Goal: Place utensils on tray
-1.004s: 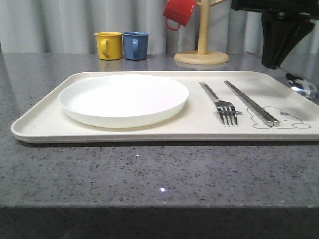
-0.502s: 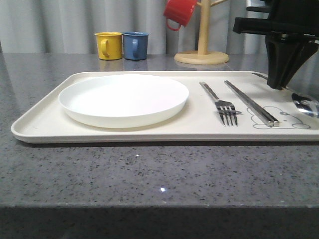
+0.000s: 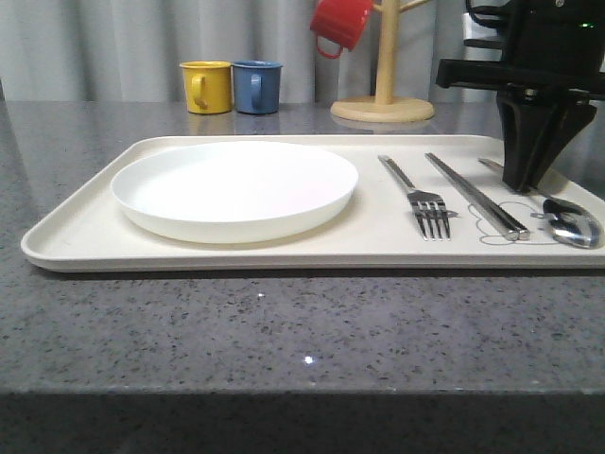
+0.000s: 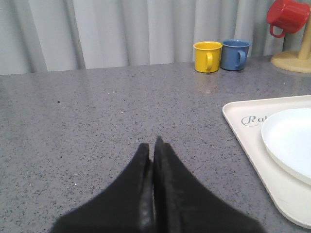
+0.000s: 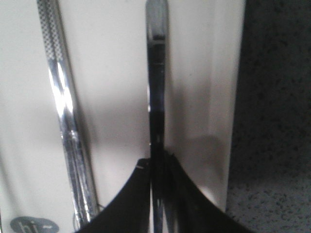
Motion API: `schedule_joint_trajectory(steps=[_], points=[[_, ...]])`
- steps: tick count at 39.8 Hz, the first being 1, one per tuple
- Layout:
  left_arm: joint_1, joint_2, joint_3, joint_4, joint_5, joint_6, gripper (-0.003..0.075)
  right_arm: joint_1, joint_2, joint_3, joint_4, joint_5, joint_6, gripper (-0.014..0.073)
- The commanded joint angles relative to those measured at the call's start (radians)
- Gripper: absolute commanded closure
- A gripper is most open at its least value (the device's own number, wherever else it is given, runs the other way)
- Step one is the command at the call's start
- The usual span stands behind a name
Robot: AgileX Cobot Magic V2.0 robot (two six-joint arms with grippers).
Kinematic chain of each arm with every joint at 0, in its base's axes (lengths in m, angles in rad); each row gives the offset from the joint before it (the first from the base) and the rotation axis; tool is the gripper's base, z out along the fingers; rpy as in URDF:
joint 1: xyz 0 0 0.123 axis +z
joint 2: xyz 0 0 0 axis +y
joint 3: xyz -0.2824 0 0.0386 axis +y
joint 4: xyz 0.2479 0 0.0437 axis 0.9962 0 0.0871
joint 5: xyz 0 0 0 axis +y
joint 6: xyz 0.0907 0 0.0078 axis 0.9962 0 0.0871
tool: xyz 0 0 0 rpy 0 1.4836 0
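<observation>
We see a cream tray (image 3: 85, 236) with rounded corners and a low raised rim lying on a speckled grey stone table (image 3: 284, 331). On its left half sits a round, shallow white plate (image 3: 234, 189), smooth and glossy. To the right of the plate lies a four-tined metal fork (image 3: 421, 200), tines toward us, and just beside it a pair of long flat steel chopsticks (image 3: 475, 194), side by side and touching.

Further right the shiny steel spoon (image 3: 572, 223) rests on the tray, its bowl near the right rim and just inside the edge of the front view. The right gripper (image 3: 523, 180), black and angular, stands over the spoon's handle; in the right wrist view its fingers (image 5: 138, 194) are closed on the narrow handle of the spoon (image 5: 156, 73), which runs straight out from between them, parallel to the chopsticks (image 5: 65, 121) and near the tray's right rim (image 5: 235, 97). That view is blurred, but the chopsticks' criss-cross pattern can be made out, and a grey mark at the corner is unreadable.

The left gripper (image 4: 153, 145) hovers over bare table, its dark tapered fingers pressed together with nothing between them. Beside it we see the tray's corner (image 4: 243, 131) with script lettering cut off by the plate (image 4: 291, 141).

At the back stand a yellow mug (image 3: 207, 86) and a blue mug (image 3: 256, 86), and a red mug (image 3: 340, 24) hangs on a wooden stand (image 3: 383, 99).
</observation>
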Motion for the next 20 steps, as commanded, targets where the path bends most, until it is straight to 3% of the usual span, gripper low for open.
schedule_joint_trajectory(steps=[1, 5, 8, 20], points=[[0.002, 0.01, -0.026, -0.002, -0.081, -0.003, 0.0738, -0.001, -0.047, -0.023, -0.007, 0.041, 0.002, 0.0385], [0.002, 0.01, -0.026, -0.002, -0.081, -0.003, 0.0738, -0.001, -0.049, -0.049, -0.024, 0.048, 0.002, 0.0257], [0.002, 0.01, -0.026, -0.002, -0.081, -0.003, 0.0738, -0.001, -0.054, -0.091, -0.037, 0.081, 0.002, 0.0211], [0.002, 0.01, -0.026, -0.002, -0.081, -0.003, 0.0738, -0.001, -0.15, -0.243, -0.06, 0.107, -0.002, 0.0215]])
